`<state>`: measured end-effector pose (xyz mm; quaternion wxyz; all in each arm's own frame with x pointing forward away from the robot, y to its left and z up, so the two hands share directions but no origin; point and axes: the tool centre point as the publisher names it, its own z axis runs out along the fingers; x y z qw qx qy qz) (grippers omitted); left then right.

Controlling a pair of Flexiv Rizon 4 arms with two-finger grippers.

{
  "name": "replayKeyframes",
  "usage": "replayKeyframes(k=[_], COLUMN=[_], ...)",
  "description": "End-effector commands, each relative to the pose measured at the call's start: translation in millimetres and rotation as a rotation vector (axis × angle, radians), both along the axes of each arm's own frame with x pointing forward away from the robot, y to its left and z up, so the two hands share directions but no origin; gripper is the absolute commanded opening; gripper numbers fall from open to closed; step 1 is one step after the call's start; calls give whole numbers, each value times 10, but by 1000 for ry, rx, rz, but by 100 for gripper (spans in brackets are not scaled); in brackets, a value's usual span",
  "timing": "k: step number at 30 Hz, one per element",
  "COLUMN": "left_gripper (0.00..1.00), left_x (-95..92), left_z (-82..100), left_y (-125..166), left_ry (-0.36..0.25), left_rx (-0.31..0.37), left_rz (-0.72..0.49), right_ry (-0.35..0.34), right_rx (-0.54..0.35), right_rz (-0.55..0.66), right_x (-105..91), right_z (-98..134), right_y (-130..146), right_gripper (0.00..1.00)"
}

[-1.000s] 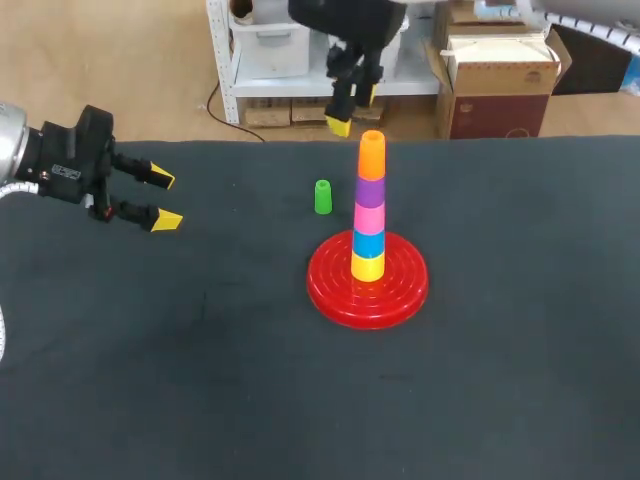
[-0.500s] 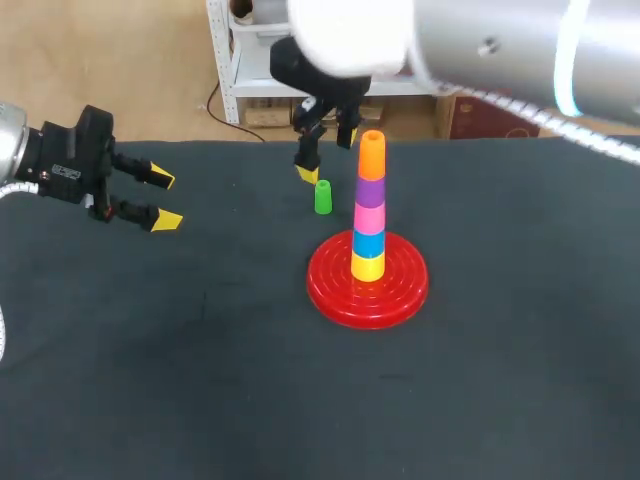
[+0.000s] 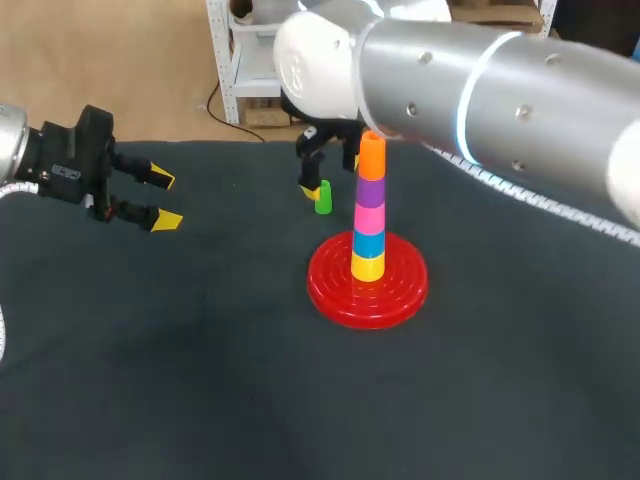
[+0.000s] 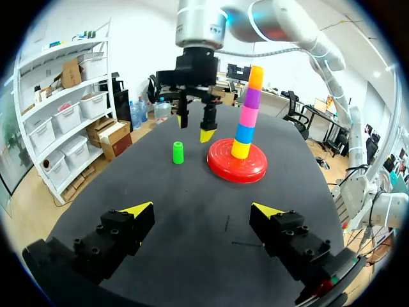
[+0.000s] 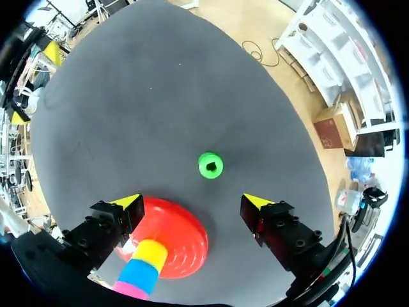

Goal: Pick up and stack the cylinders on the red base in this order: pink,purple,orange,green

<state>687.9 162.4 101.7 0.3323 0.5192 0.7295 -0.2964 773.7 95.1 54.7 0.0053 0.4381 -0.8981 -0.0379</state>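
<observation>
The red base [image 3: 330, 290] holds a stack [image 3: 370, 210] of yellow, blue, pink, purple and orange cylinders, orange on top. The green cylinder [image 3: 322, 197] stands upright on the black table, just left of the stack. My right gripper [image 3: 328, 178] hangs open directly over it; in the right wrist view the green cylinder [image 5: 210, 165] lies a little ahead of the gap of that gripper [image 5: 193, 201], with the red base [image 5: 182, 233] beside one finger. My left gripper [image 3: 160, 198] is open and holds nothing, far to the left. From its wrist view [image 4: 203, 210] the green cylinder [image 4: 178, 153] and the stack [image 4: 248, 115] lie well ahead.
The black tabletop [image 3: 200, 380] spreads wide around the base. My right arm's thick silver link [image 3: 480, 110] crosses above the table's back right part.
My right arm swung in from the back and came down leftward over the green cylinder, its fingers spreading wider. The left arm kept still.
</observation>
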Motion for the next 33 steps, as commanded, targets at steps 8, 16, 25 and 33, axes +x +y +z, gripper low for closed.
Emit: replayKeyframes(k=[8, 16, 25, 33], left_gripper=[100, 100, 100, 100], left_x=[-13, -13, -13, -13], left_z=[-10, -10, -10, -10], left_y=[2, 2, 2, 2], left_ry=[-5, -5, -5, -5], left_rx=[-3, -3, -3, -3], left_rz=[2, 2, 2, 2], right_ry=[76, 81, 93, 119], right_rx=[-27, -56, -69, -97], right_rz=[46, 63, 91, 112], right_x=[325, 415, 495, 486], right_z=[-161, -259, -313, -341], right_y=[106, 104, 177, 150], right_gripper=[100, 100, 77, 67])
